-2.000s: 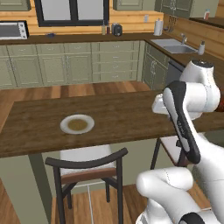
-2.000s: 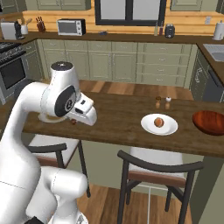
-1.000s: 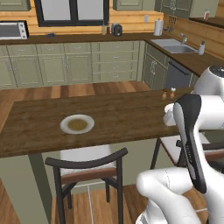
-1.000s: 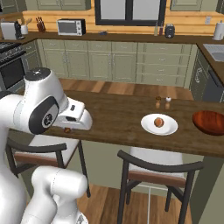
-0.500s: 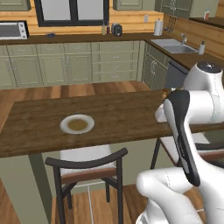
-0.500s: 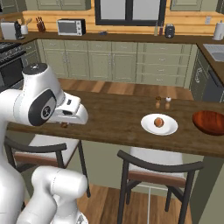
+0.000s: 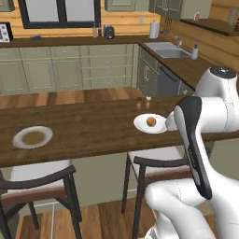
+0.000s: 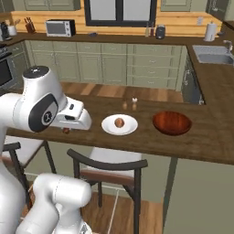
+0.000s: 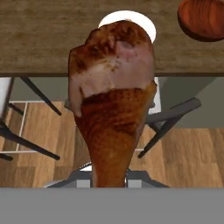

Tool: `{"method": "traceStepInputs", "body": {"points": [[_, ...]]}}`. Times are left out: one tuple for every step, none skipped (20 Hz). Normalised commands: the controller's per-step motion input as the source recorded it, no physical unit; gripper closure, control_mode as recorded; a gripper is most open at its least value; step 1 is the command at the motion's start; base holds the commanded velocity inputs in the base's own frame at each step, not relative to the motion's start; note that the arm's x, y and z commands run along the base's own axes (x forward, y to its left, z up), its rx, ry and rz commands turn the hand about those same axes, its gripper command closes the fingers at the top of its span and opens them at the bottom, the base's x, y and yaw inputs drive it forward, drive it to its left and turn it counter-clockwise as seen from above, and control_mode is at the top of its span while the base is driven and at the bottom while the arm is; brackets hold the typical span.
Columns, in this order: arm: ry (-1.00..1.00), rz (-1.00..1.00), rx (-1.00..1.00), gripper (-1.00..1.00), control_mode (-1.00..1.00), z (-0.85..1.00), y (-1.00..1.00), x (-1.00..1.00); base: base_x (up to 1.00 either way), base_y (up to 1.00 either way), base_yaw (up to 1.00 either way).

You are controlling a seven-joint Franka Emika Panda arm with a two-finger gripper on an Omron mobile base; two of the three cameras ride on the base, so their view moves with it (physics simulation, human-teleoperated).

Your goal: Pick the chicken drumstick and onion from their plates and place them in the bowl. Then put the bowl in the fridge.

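Note:
My gripper (image 8: 67,130) hangs at the near edge of the wooden island counter, shut on the golden-brown chicken drumstick (image 9: 112,100), which stands large in the hand view. Behind it lies a white plate (image 9: 148,27); the onion there is hidden by the meat. That plate (image 8: 107,125) carries the onion (image 8: 119,122), to the right of my gripper. The onion (image 7: 151,121) and its plate (image 7: 140,124) also sit mid-counter in the left base view. A second white plate (image 7: 17,139) lies far left. The reddish-brown bowl (image 8: 172,122) (image 9: 203,17) rests right of the onion plate. The fridge is out of view.
Two small shakers (image 8: 130,103) stand behind the onion plate. Dark chairs (image 8: 109,165) (image 7: 42,179) are tucked under the counter's near edge. A sink (image 8: 209,57) sits in the back right worktop, green cabinets along the far wall.
The whole scene has slid left in both base views, so the base has driven right. The onion plate and bowl now sit nearer my gripper, which stays shut on the drumstick.

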Motion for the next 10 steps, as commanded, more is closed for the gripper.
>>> {"method": "traceStepInputs", "body": {"points": [[0.0, 0.0, 0.0, 1.0, 1.0, 0.0, 0.0, 0.0, 0.0, -1.0, 0.0], [0.0, 0.0, 0.0, 1.0, 1.0, 0.0, 0.0, 0.0, 0.0, -1.0, 0.0], [0.0, 0.0, 0.0, 1.0, 1.0, 0.0, 0.0, 0.0, 0.0, -0.97, 0.0], [0.0, 0.0, 0.0, 1.0, 1.0, 0.0, 0.0, 0.0, 0.02, -0.9, 0.0], [0.0, 0.0, 0.0, 1.0, 1.0, 0.0, 0.0, 0.0, 0.26, -0.68, 0.0], [0.0, 0.0, 0.0, 1.0, 1.0, 0.0, 0.0, 0.0, 0.37, -0.55, 0.0], [0.0, 0.0, 0.0, 1.0, 1.0, 0.0, 0.0, 0.0, 0.46, -0.46, 0.0], [0.0, 0.0, 0.0, 1.0, 1.0, 0.0, 0.0, 0.0, 0.5, -0.41, 0.0], [0.0, 0.0, 0.0, 1.0, 1.0, 0.0, 0.0, 0.0, 0.52, -0.31, 0.0], [0.0, 0.0, 0.0, 1.0, 1.0, 0.0, 0.0, 0.0, 0.54, -0.29, 0.0]]}}
